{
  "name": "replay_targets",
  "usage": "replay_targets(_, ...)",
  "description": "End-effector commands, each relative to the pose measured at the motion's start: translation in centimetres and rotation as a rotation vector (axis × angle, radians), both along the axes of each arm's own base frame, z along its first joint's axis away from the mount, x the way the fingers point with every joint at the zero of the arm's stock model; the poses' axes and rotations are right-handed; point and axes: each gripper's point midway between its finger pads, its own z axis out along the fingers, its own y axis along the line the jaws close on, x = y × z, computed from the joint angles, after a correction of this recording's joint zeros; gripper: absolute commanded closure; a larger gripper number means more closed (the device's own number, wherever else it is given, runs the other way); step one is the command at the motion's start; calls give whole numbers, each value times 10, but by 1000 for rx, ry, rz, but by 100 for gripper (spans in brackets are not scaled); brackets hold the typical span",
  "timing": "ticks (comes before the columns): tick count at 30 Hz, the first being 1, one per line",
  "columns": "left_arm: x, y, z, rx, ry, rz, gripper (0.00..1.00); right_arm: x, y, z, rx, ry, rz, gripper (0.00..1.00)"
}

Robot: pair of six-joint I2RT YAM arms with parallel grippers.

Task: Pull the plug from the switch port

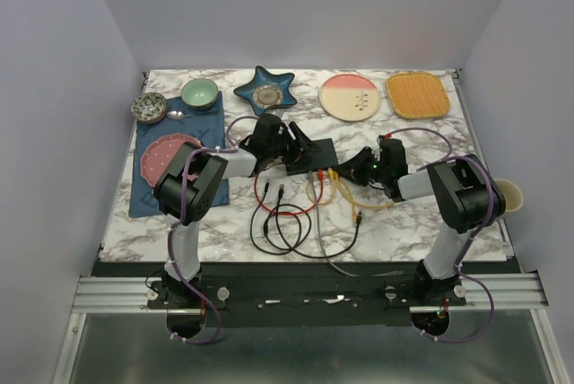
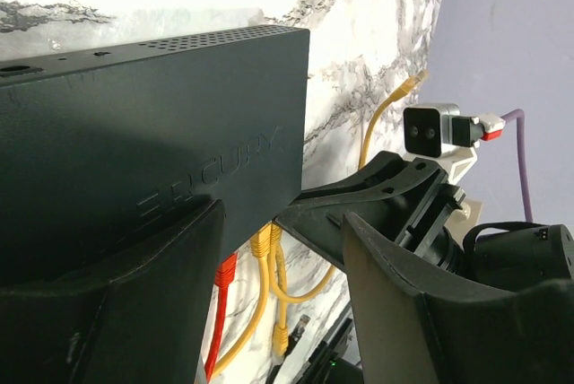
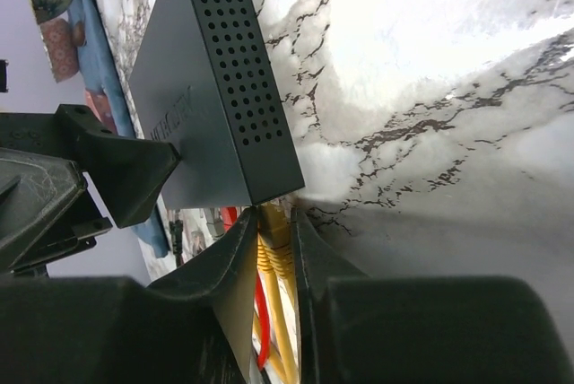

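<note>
The flat matte-black rectangular switch (image 1: 314, 154), mid-table, was steadied by the spread left gripper (image 1: 300, 146) while the right gripper (image 3: 276, 240) pinched a yellow plug (image 3: 273, 228); withdrawal straight outward was judged next.

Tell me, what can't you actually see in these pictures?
- Sockets of the switch: right wrist view, hidden behind the right hand and yellow plug.
- Which socket that plug sits in: top view, too small.
- Left hand contact with the switch: left wrist view, hidden behind the finger.
</note>
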Motion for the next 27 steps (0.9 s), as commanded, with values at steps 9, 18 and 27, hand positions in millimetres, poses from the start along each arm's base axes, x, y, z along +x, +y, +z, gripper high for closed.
replay_targets(9, -26, 7, -20, -20, 74, -20, 31, -8, -6, -19, -19, 70, -20, 88)
replay_targets(18, -51, -11, -4, -67, 58, -56, 31, -11, -5, -20, -20, 66, -2, 99)
replay_targets(27, -38, -27, -9, -84, 64, -54, 31, -15, -5, -21, -30, 67, 14, 99)
